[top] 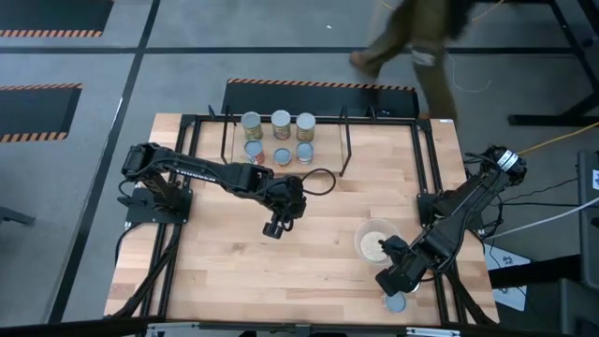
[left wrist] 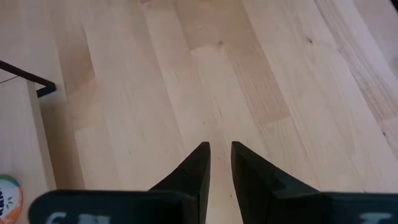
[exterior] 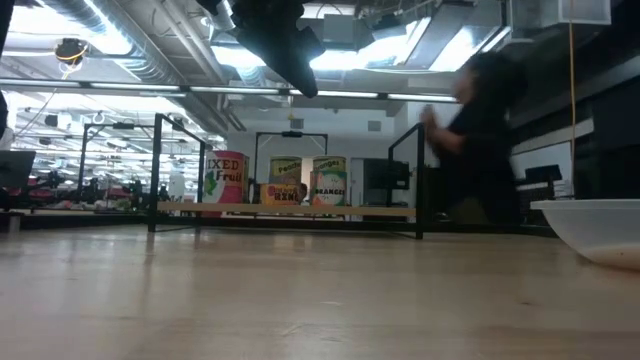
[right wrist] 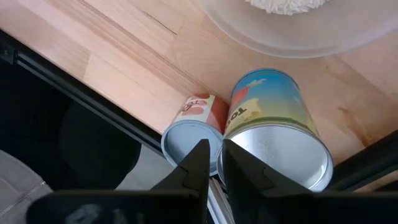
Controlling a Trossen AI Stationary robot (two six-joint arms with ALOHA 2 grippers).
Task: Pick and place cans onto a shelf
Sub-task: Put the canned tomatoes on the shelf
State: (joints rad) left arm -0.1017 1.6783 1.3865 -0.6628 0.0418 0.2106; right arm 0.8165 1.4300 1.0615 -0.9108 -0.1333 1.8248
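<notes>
Shelf (top: 346, 140) of thin black rods with a pale wooden board stands at the table's far edge, holding six small cylindrical metal cans (top: 280, 124) in two rows of three. Near the right near corner, a clear round bowl (top: 367, 232) contains beige grains. Beside it the right gripper (right wrist: 211, 163), fingers nearly together and empty, hovers above two more tins (right wrist: 280, 124). The left gripper (left wrist: 219, 163), likewise narrowly parted and empty, hangs over bare wooden table (top: 234, 262) mid-table.

Left arm reaches in from the left edge toward mid-surface, left gripper (top: 272, 227) raised, pointing down, fingers (left wrist: 194, 168) nearly together, gripping nothing. Right arm folded back along the right side, right gripper (top: 385, 281) low at near-right corner, fingers (right wrist: 198, 163) nearly closed.
</notes>
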